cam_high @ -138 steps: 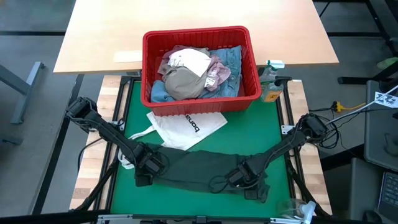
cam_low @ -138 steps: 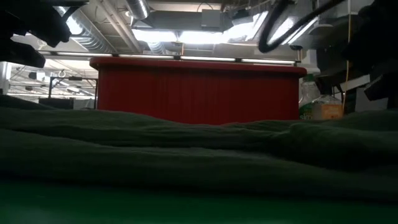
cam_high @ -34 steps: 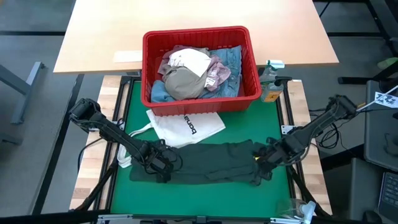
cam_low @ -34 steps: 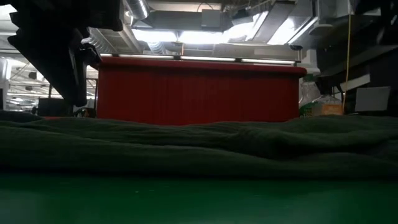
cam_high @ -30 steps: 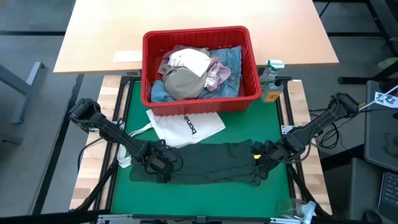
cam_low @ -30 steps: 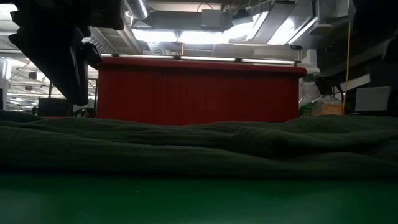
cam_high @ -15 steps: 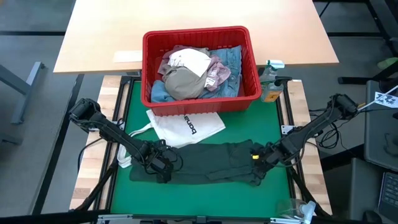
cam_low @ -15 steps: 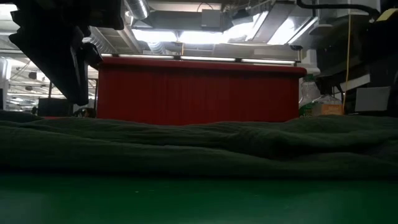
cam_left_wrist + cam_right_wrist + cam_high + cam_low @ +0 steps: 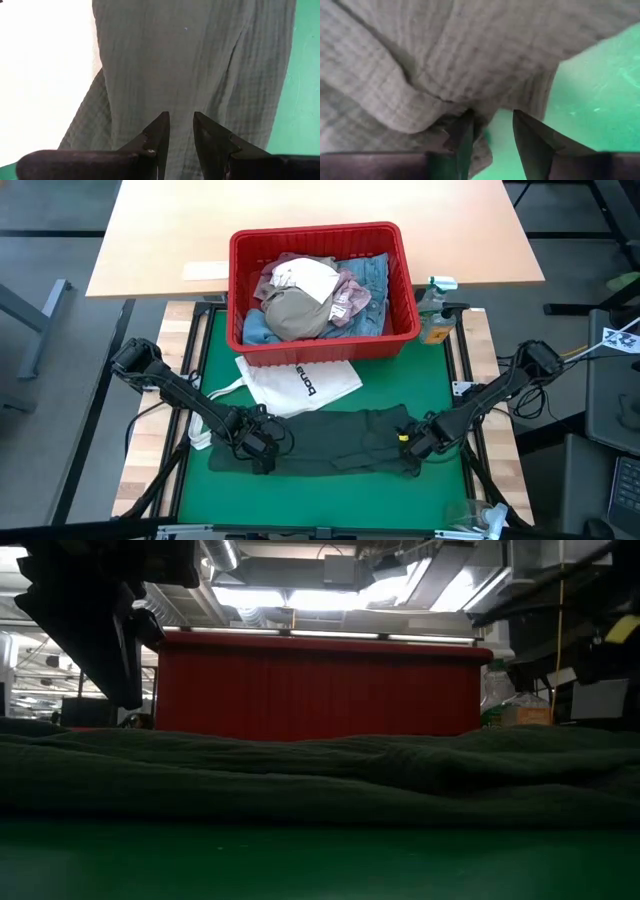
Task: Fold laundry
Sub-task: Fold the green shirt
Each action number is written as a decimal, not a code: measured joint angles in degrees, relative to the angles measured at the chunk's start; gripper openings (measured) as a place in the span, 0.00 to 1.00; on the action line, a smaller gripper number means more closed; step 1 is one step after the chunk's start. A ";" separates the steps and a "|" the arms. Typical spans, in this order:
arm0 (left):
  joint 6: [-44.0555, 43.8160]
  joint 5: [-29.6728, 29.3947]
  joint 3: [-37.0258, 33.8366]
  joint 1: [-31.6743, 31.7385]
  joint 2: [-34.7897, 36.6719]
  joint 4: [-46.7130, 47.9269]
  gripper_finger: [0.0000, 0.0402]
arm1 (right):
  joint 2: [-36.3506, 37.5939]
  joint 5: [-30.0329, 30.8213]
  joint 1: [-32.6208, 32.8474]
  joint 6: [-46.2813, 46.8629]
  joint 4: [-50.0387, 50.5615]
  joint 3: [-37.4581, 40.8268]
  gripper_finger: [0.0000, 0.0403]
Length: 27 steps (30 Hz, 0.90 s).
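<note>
Since a second ago the right end effector [image 9: 412, 446] has slid inward along the dark green top [image 9: 330, 442], while the left end effector [image 9: 262, 452] has stayed put at its other end. The top lies as a flat band on the green counter [image 9: 400, 385], long axis running left to right, just in front of the white bag [image 9: 300, 385] and the red basket [image 9: 320, 352]. The right end is not yet pinned to square the fold. Left fingers [image 9: 159, 131] stand slightly apart over the cloth; right fingers [image 9: 532, 135] stand apart at the fabric's edge, and do not yet pinch it.
</note>
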<state>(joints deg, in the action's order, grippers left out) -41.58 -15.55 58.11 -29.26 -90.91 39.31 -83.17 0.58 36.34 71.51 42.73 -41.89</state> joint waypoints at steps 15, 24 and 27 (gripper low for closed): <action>0.00 0.00 0.02 0.00 0.00 0.00 0.21 | -2.50 -0.05 0.02 -4.39 -4.33 -2.78 0.01; 0.00 0.00 0.02 -0.02 0.00 0.00 0.21 | -2.48 9.69 -0.48 -10.89 -3.61 -12.94 0.01; 0.00 0.00 0.02 -0.02 0.00 0.00 0.21 | -2.48 14.27 -2.24 -13.98 -4.39 -15.79 0.01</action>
<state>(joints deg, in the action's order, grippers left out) -41.58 -15.55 58.13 -29.28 -90.91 39.31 -85.65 14.85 34.10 57.53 38.34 -57.68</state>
